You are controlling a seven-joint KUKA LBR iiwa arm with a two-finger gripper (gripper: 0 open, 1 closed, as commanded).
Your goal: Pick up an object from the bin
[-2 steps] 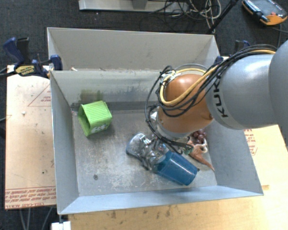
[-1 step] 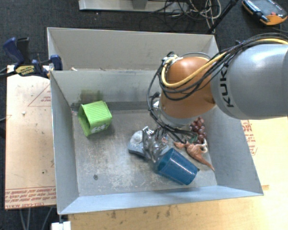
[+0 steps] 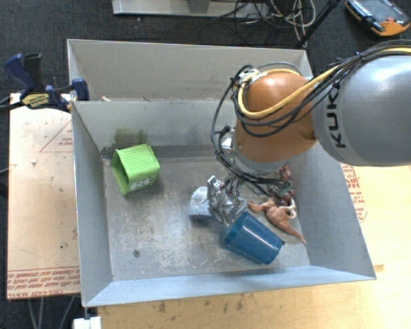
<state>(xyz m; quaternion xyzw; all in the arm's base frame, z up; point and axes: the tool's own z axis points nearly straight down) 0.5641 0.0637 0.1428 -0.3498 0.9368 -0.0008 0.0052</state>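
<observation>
Jaws sit among blue cup (image 3: 252,239), orange dinosaur (image 3: 281,215) and grey lump (image 3: 199,201).

The floor is a dark, rough carpet (image 3: 34,12), and on it at the far side lies a long flat grey metal bar (image 3: 157,6), with a messy bunch of black and white cables (image 3: 288,9) to its right and a small orange and black box (image 3: 380,14) in the far right corner.
</observation>
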